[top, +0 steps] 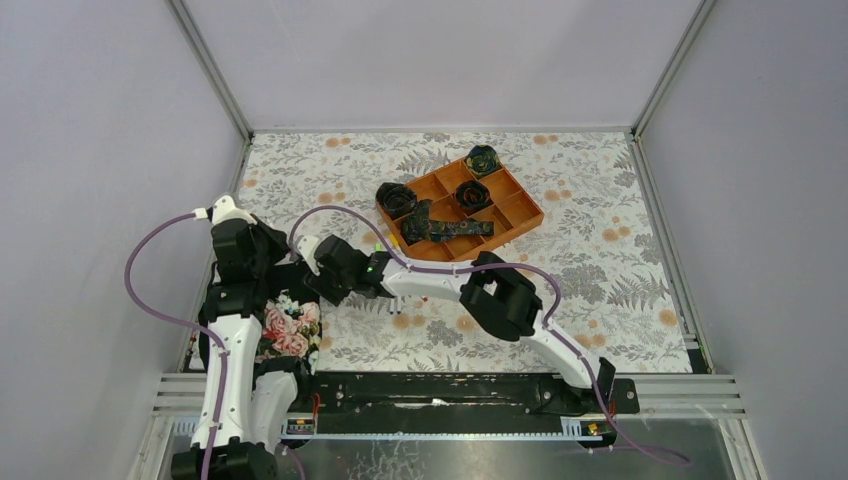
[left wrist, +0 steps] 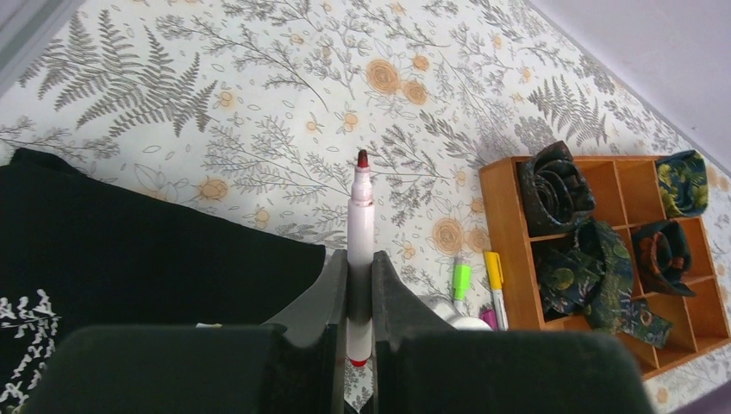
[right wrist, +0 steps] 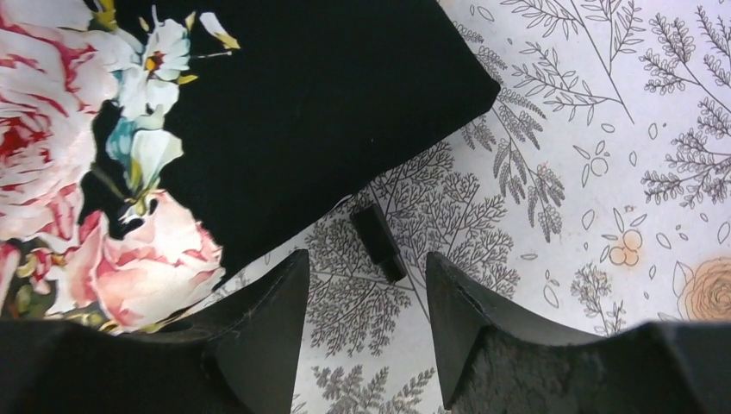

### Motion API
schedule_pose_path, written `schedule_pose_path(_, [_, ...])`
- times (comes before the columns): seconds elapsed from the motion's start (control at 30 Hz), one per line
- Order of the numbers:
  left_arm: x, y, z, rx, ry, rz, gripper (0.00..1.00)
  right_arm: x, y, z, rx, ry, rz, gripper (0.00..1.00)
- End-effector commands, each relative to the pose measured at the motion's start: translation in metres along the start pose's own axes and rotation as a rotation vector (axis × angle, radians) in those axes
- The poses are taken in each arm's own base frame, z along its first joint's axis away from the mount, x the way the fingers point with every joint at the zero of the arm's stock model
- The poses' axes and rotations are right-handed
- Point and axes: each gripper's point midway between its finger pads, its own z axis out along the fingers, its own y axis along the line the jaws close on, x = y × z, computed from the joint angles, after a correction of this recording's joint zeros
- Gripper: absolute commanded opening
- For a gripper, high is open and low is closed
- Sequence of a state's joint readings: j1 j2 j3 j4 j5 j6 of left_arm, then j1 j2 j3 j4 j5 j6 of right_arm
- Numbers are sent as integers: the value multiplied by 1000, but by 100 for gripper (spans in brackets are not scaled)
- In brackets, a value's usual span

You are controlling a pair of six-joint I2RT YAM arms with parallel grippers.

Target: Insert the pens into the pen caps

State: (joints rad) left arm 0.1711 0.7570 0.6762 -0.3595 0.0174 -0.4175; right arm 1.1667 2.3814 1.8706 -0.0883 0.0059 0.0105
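My left gripper (left wrist: pixel 360 259) is shut on a white-barrelled pen (left wrist: pixel 360 211). Its dark red tip points away from me and its red end shows below the fingers. Near the tray's corner lie a neon green capped pen (left wrist: pixel 462 278), a yellow one (left wrist: pixel 493 274) and a magenta piece (left wrist: pixel 488 317), partly hidden. My right gripper (right wrist: pixel 366 259) is open just above the table. A small black cap (right wrist: pixel 377 243) lies ahead of it, between its fingertips, beside the cloth edge. In the top view both grippers (top: pixel 300 275) meet at the left.
A black floral cloth pouch (right wrist: pixel 284 103) lies at the left near edge, and also shows in the top view (top: pixel 290 330). An orange compartment tray (top: pixel 520 215) with dark rolled fabric pieces (left wrist: pixel 556 185) stands at the back middle. Walls enclose the floral mat.
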Motion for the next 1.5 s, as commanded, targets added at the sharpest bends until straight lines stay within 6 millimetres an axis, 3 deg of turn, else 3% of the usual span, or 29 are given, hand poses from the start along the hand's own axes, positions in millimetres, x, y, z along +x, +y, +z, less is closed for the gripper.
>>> schedule_pose_path(0.0, [-18, 0, -3, -14, -56, -4, 0, -19, -9, 3, 17, -25, -44, 58])
schedule_pose_path(0.43, [-16, 0, -1, -5, -49, -7, 0, 4, -10, 22, -3, 37, -45, 46])
schedule_pose_path(0.6, [-15, -3, -1, 8, -45, -7, 0, 11, -13, 26, -6, 60, -33, 25])
schedule_pose_path(0.73, [-9, -15, 0, 89, -16, 7, 0, 15, -22, 14, 31, 70, 17, 5])
schedule_pose_path(0.87, [4, -43, -1, 262, 41, 24, 0, 8, -43, -19, 74, 44, 172, 0])
schedule_pose_path(1.03, [23, -76, -6, 466, 124, 45, 0, -9, -65, -85, 95, -56, 360, 0])
schedule_pose_path(1.1, [34, -100, -17, 582, 156, 81, 0, -14, -74, -113, 110, -98, 432, 0])
schedule_pose_path(1.27, [65, -159, -65, 911, 232, 196, 0, -25, -107, -186, 147, -248, 641, 0])
schedule_pose_path(1.47, [91, -207, -133, 1299, 310, 246, 0, -69, -108, -271, 54, -561, 773, 0])
